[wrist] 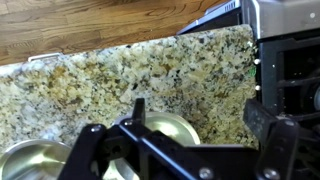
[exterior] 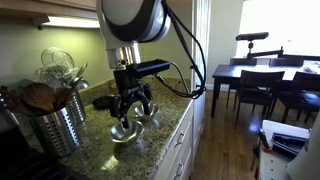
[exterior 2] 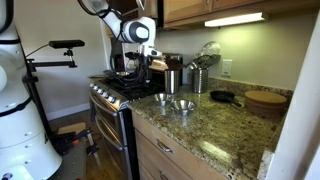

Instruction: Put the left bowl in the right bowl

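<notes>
Nearest in the wrist view, the end effector point(wrist: 185, 150) fills the lower edge, its fingers spread wide with nothing between them and its body cut off by the frame. Beneath it the right bowl point(wrist: 165, 130) sits on the granite surface point(wrist: 120, 80), partly hidden by black linkage. The left bowl point(wrist: 28, 160) is cropped at the corner. In an exterior view the end effector point(exterior: 135, 106) hangs just above both bowls, which stand just beside each other near the surface's front edge; whether they touch is unclear. Bare granite surrounds them. The stove point(exterior 2: 118, 88) lies past the bowls, and the utensil canister point(exterior 2: 198, 78) and black pan point(exterior 2: 225, 97) stand well apart.
</notes>
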{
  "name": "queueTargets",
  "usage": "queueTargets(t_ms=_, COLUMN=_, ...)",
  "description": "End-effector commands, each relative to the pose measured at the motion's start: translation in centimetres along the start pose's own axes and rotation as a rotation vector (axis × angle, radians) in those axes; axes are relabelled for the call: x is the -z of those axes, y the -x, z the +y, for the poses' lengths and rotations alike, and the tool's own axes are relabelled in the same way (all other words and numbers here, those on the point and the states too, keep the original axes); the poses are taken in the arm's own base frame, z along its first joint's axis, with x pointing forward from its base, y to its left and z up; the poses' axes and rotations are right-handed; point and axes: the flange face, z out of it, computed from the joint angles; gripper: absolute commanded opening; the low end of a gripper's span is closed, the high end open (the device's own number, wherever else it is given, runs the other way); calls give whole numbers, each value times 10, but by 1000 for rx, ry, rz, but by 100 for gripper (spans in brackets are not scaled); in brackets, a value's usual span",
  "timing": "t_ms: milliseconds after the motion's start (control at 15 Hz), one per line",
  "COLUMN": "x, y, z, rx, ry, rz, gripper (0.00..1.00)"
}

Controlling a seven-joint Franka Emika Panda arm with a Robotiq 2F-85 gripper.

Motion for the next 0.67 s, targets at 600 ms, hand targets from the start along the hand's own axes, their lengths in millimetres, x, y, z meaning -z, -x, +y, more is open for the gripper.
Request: queueTargets(t_ms=600, x=-58, y=-62, z=-56, rx=185, ry=89, rz=32, gripper=100)
